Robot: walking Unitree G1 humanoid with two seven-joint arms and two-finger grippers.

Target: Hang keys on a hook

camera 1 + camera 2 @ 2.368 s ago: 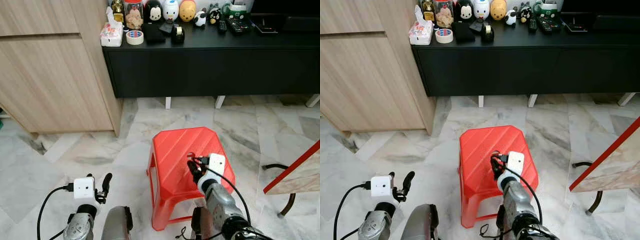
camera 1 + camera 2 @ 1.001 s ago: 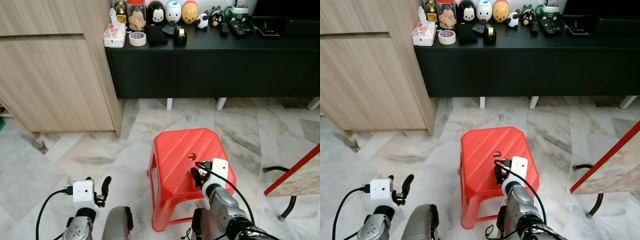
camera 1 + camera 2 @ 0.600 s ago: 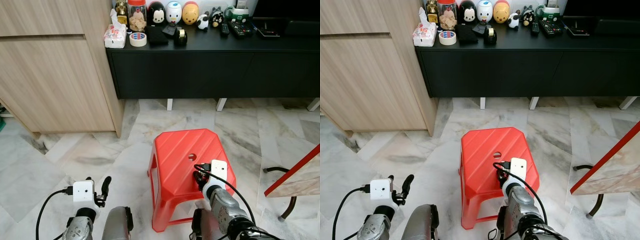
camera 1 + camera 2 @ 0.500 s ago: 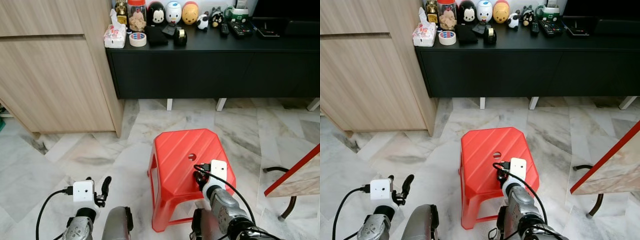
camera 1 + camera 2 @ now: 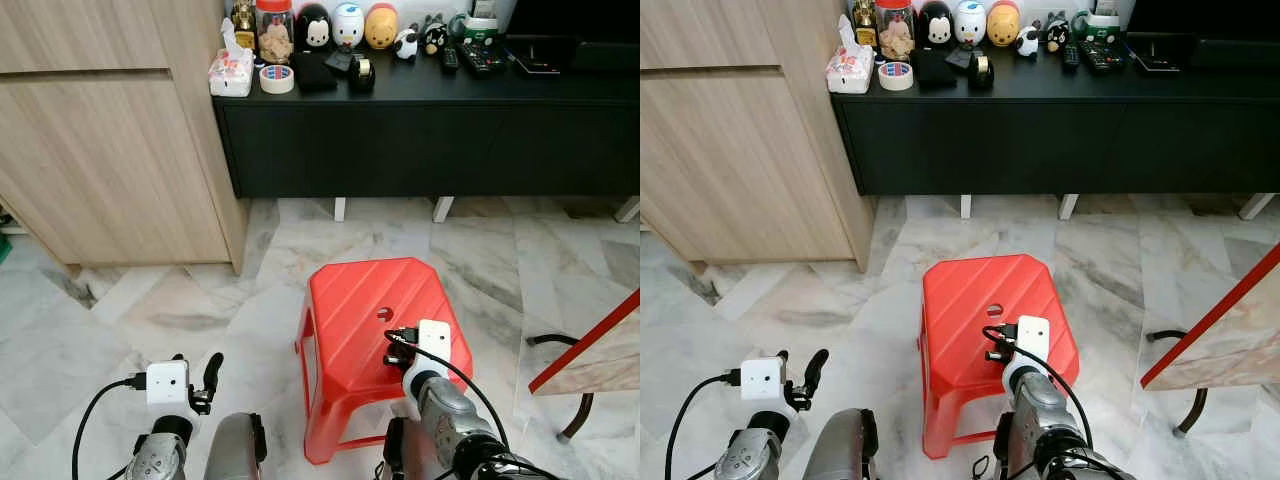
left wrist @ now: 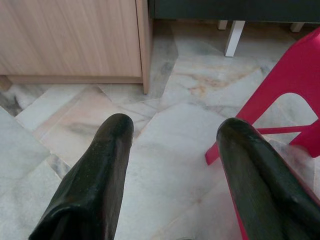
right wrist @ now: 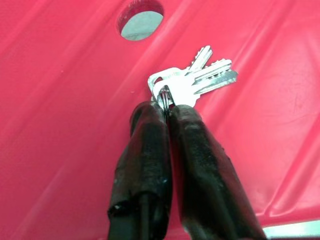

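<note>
Right wrist view gives the clearest account: the right gripper (image 7: 167, 107) has its two black fingers pressed together on the ring of a bunch of silver keys (image 7: 192, 80), whose blades fan out beyond the fingertips over the ribbed top of the red plastic stool (image 7: 65, 100), near its round centre hole (image 7: 141, 22). Whether the keys rest on the plastic or hang just clear of it cannot be told. In the left eye view this gripper sits over the stool's near right corner.

So the pick-up looks done, or nearly so; carrying the keys to a hook and hanging them is all left. No hook can be made out, so where they must go is unknown. The black TV cabinet (image 5: 420, 130) beyond the stool bears soft toys, a tape roll (image 5: 269, 77) and remotes, and a wooden cupboard (image 5: 110, 150) stands to its left.

The left gripper (image 6: 175, 145) hangs idle low over the marble floor (image 5: 150, 300), fingers spread wide with nothing between them.

The keys themselves are too small to pick out in the head views.
</note>
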